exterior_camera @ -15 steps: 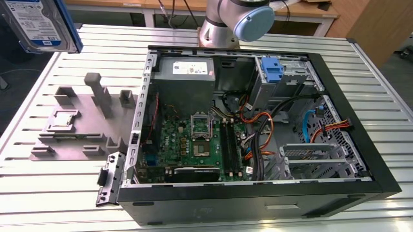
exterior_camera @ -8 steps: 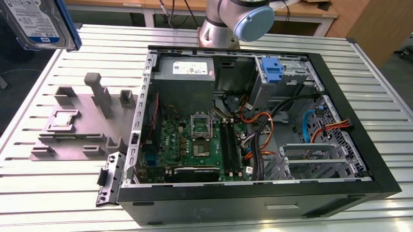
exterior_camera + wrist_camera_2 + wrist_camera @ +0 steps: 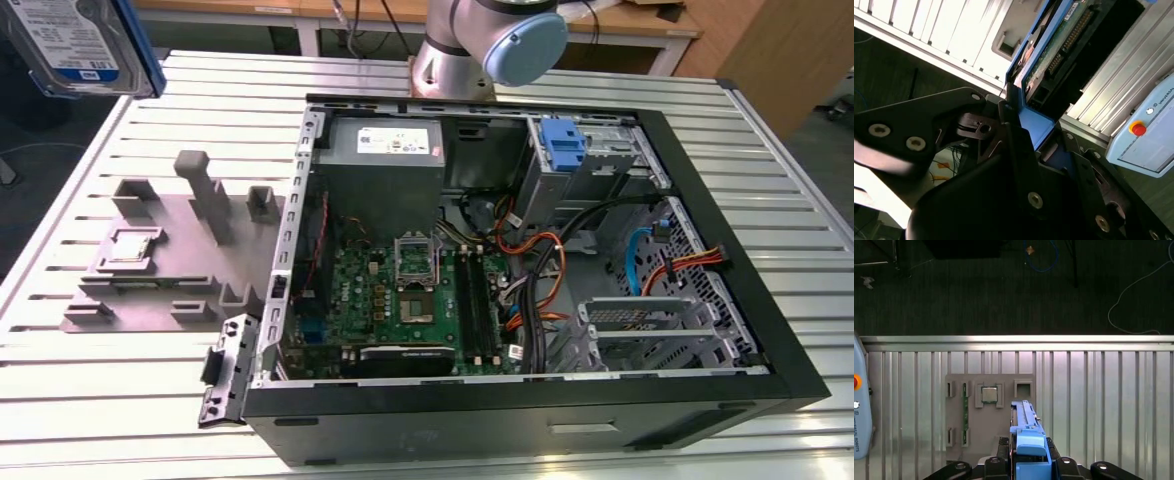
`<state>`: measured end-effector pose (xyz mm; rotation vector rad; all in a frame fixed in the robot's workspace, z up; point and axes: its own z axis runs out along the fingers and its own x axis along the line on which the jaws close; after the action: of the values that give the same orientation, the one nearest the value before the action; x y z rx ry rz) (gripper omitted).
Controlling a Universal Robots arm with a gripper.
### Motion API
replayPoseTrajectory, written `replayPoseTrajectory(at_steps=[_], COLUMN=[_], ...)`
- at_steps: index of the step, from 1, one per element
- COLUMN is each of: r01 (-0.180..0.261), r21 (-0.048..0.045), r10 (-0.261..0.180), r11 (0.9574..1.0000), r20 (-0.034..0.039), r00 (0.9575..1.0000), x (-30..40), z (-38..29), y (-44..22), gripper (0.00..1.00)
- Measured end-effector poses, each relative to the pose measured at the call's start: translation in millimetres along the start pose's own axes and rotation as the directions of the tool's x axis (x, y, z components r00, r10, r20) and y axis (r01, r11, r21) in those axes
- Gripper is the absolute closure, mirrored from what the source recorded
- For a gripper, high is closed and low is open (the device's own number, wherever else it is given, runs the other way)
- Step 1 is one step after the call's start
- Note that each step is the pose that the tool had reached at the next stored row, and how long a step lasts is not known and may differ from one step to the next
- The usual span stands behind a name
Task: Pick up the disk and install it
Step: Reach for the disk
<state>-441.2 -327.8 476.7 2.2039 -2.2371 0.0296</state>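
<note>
Black open computer case (image 3: 467, 430) lies on its side at the near edge of the slatted metal desk (image 3: 107, 400), boards and cables exposed. A bare blue plastic bracket (image 3: 566, 150) sits in a far bay. On the exterior view's left is a grey fixture plate (image 3: 187, 270) carrying a small square processor chip (image 3: 130, 247). The silver hard disk with white-and-blue label and blue carrier (image 3: 74, 45) is up in the air at the far left, off the desk and well apart from the case. The arm's grey base (image 3: 487, 40) is at the far side.

Second wrist view: the black claw (image 3: 1036, 127) is closed on the disk (image 3: 1054, 50) by its blue carrier, green circuit side showing. A light blue pendant with a red button (image 3: 1144, 130) lies on the desk.

First wrist view: the disk (image 3: 1026, 435) is seen edge-on, clamped in the claw (image 3: 1029, 462), above the fixture plate (image 3: 1004, 425) and chip (image 3: 989, 395), clear of the desk (image 3: 1104, 405).

Judgement: pick-up is done, install not yet done. Seating it calls for bringing the disk across to the case and squaring the carrier to a free bay while keeping clear of the cables.
</note>
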Motion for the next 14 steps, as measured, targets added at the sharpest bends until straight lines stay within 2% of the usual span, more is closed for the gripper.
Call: replayPoseTrajectory(at_steps=[10, 14], r01=[0.000, 0.000], r21=[-0.0001, -0.0001], r10=[0.000, 0.000], r11=[1.0000, 1.0000], r20=[-0.0022, -0.0028], r00=[1.0000, 1.0000], x=[0.3, 3.8], z=[-1.0, -0.8], y=[0.0, -0.1], gripper=[0.63, 0.63])
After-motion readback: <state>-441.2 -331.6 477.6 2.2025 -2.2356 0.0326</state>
